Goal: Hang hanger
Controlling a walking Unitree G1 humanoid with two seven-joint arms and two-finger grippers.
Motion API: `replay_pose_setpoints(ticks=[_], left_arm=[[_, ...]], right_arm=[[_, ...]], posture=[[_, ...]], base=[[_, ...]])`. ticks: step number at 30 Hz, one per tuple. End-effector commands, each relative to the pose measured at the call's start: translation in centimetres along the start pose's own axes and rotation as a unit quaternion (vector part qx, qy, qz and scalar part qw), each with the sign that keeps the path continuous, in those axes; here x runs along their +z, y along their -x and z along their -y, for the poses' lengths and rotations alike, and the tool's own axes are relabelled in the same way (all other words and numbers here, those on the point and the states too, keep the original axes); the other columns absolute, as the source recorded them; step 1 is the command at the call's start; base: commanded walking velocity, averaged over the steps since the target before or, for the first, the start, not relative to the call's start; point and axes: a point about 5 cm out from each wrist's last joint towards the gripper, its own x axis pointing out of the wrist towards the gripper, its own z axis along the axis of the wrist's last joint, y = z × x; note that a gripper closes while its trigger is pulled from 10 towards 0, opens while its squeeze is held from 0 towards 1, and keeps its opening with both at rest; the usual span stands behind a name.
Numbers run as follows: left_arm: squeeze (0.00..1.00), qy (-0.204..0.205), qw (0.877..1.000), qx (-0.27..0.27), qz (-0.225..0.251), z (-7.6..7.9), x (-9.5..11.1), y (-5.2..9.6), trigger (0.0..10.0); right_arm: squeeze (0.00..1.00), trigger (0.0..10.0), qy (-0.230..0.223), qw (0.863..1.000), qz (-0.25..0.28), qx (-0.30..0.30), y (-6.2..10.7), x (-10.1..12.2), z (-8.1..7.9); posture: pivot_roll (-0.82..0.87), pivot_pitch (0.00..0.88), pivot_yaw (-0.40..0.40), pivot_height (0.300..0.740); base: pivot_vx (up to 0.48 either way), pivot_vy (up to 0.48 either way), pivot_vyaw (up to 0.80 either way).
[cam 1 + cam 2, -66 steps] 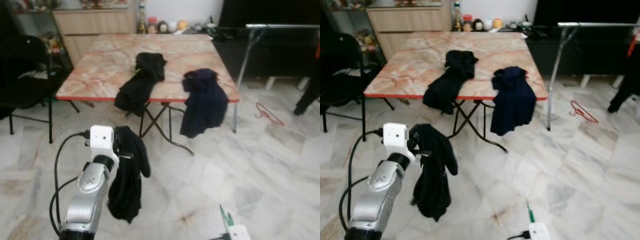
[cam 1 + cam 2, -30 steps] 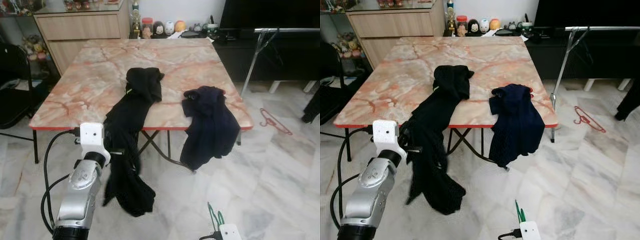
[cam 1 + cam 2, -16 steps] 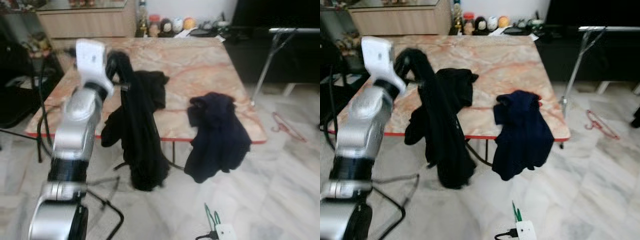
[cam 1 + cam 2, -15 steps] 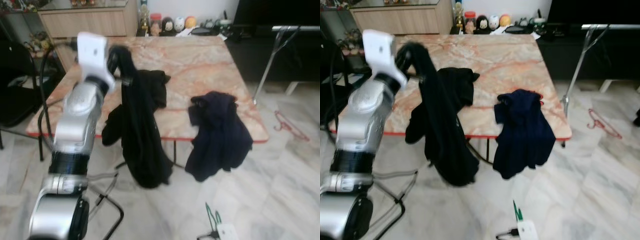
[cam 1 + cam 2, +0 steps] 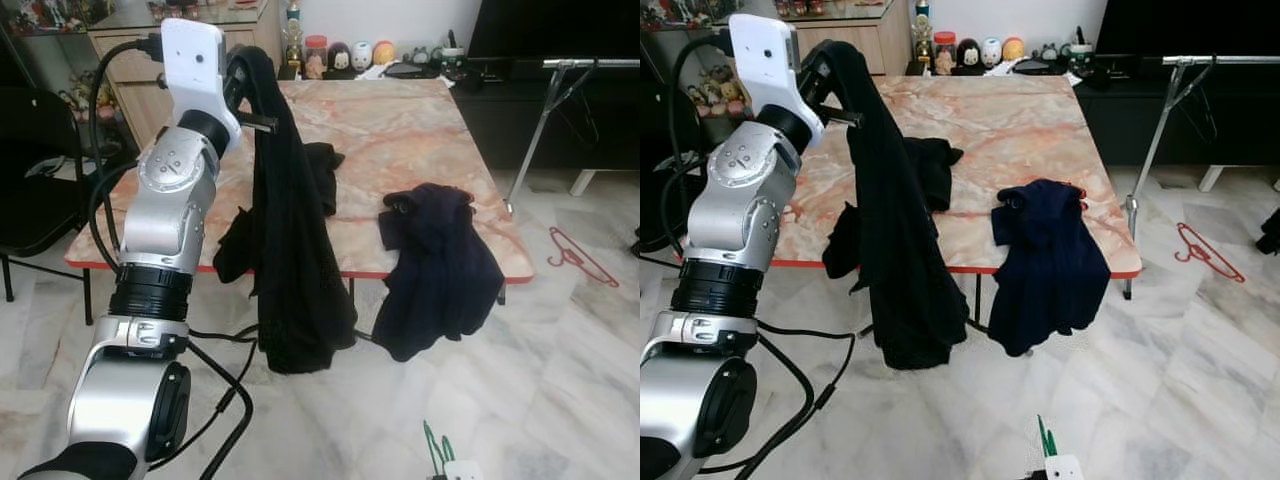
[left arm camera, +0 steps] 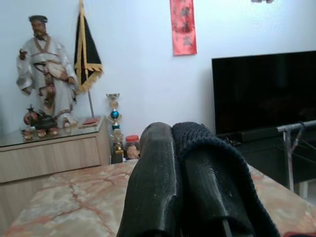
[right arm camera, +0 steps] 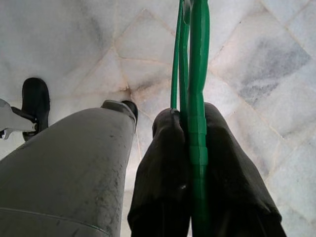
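Left arm raised high over the near left part of the red-edged, marble-patterned folding table (image 5: 400, 120). Left gripper (image 5: 238, 75) has its fingers (image 6: 158, 182) closed together on the top of a long black knit garment (image 5: 290, 250), which hangs straight down in front of the table edge, its lower end well above the pale marble-tile floor (image 5: 560, 380).

Right gripper (image 7: 190, 163) low, near the floor; fingers pinched tight on a green plastic hanger (image 7: 193, 74), which sticks out beyond the fingertips. Its green tip also shows at the bottom of the left eye view.

On the table: a second black garment (image 5: 322, 170) lying behind the held one, and a dark navy garment (image 5: 435, 255) draped over the near edge.

Metal clothes rail (image 5: 590, 63) stands right of the table. Red hanger (image 5: 578, 255) lies on the floor beyond it.
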Motion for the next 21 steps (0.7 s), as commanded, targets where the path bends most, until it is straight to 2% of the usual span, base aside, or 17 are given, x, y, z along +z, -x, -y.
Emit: replay_pose_setpoints(ticks=[1, 21], left_arm=[[0.00, -0.001, 0.999, 0.009, 0.033, -0.46, 1.67, -0.51, 10.0], [0.00, -0.001, 0.999, 0.009, 0.033, -0.46, 1.67, -0.51, 10.0]], right_arm=[[0.00, 10.0, -0.001, 1.000, -0.001, 0.002, 0.00, -0.01, -0.12], [0.00, 10.0, -0.001, 1.000, -0.001, 0.002, 0.00, -0.01, -0.12]], posture=[[0.02, 0.000, 0.019, 0.740], [0.02, 0.000, 0.019, 0.740]], base=[[0.000, 0.000, 0.00], [0.000, 0.000, 0.00]])
